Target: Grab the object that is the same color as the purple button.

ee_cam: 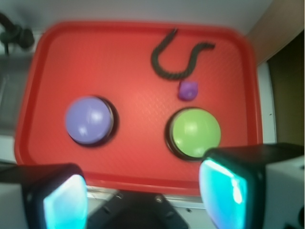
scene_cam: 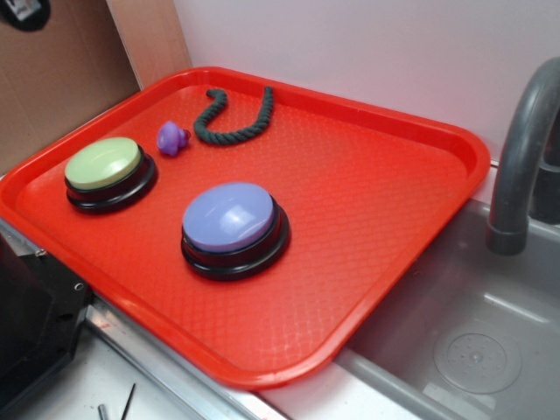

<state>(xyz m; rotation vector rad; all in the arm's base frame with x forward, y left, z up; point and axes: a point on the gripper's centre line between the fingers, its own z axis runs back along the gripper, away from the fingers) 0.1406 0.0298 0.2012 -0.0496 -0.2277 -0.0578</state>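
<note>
Red tray (scene_cam: pixel 367 201) holds the purple toy (scene_cam: pixel 171 137), knob toward the rope (scene_cam: pixel 234 116); tool (ee_cam: pixel 143 193) spread, empty.

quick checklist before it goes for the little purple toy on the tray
1. Target found: ok. The tiny glossy purple plastic toy lies on the red plastic tray, matching the large lavender dome button.
2. Gripper open: ok. Its fingers stand wide apart with nothing between them.
3. Gripper over the toy: not ok. In the wrist view it sits at the tray's near edge, short of the toy.
4. Room around the toy: not ok. The yellow-green dome button and the dark green twisted rope lie close by.
5. Toy's resting pose: cannot tell; too small and blurred.
</note>
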